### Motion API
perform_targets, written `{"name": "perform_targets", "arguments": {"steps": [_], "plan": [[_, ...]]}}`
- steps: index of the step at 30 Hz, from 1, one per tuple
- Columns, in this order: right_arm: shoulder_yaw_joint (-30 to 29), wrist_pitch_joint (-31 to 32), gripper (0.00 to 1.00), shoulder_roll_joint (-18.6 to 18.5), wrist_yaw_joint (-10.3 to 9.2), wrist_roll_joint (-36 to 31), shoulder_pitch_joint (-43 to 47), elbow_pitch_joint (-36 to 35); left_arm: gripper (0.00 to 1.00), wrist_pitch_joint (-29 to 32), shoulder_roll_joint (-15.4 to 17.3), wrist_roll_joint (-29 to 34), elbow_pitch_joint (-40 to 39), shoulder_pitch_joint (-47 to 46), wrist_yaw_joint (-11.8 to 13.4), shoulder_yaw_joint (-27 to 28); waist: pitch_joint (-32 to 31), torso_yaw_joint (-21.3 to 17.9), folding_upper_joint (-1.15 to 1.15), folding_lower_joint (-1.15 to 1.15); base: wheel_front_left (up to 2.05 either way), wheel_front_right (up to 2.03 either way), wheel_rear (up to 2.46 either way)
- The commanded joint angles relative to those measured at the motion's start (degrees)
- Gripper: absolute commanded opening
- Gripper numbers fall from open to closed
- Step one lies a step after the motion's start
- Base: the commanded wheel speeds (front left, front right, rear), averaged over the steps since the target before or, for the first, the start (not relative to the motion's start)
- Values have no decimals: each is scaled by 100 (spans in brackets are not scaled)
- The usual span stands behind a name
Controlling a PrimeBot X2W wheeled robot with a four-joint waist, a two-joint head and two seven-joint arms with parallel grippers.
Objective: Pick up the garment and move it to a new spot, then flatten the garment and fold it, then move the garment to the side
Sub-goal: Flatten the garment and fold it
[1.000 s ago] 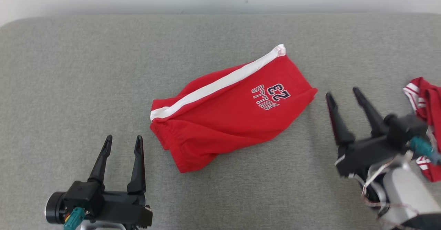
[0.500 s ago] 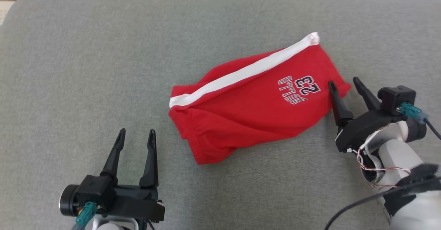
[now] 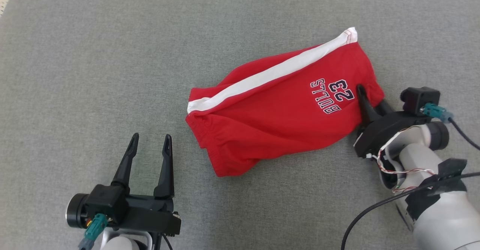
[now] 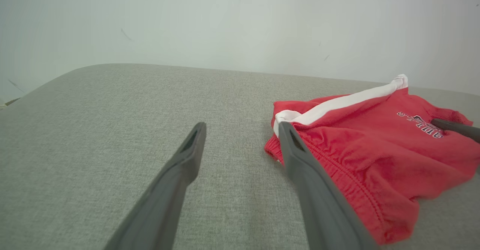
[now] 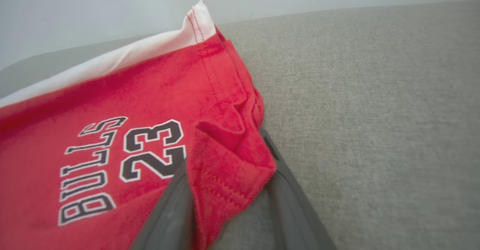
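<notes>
Red shorts (image 3: 277,111): right gripper (image 3: 370,95), open alongside a second ago, now pinches their hem corner, ready for lifting; left gripper (image 3: 151,135) idle, spread wide.

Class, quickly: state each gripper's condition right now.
Left gripper: open, empty.
Right gripper: fingers straddle a corner of the red shorts; a firm grip cannot be told.

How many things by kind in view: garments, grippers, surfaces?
Garments: 1, the red shorts
Grippers: 2, the left gripper and the right gripper
Surfaces: 1, the grey padded surface
Total: 4
</notes>
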Motion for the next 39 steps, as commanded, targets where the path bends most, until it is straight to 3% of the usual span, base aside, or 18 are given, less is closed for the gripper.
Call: {"name": "perform_targets", "arguments": {"steps": [1, 9, 13, 18, 26, 32, 39], "plan": [[93, 11, 0, 111, 2, 62, 182, 64, 100, -37, 27, 35, 17, 9, 18, 18, -14, -33, 0, 0, 0, 0, 0], [7, -330, 0, -12, 1, 583, 844, -607, 100, -42, 95, 4, 32, 117, 16, 60, -218, -320, 0, 0, 0, 0, 0], [-545, -355, 0, -15, -1, 527, 1655, -1535, 100, -8, 178, -18, -3, 204, 13, 74, -365, -534, 0, 0, 0, 0, 0], [-1335, -360, 0, 244, -1, 293, 2711, -2381, 100, 77, 247, -20, -61, 292, 46, 68, -514, -668, 0, 0, 0, 0, 0], [-1946, -312, 0, 549, -1, -149, 3507, -3001, 100, 204, 347, -32, -192, 400, 120, 82, -639, -814, 0, 0, 0, 0, 0], [-1907, -150, 0, 626, 0, -521, 3389, -3378, 100, 256, 381, -41, -267, 422, 130, 62, -658, -831, 0, 0, 0, 0, 0], [-1240, 132, 0, 853, 1, -970, 3120, -4357, 100, 261, 374, -61, -273, 331, 109, 22, -636, -764, 0, 0, 0, 0, 0]]}}
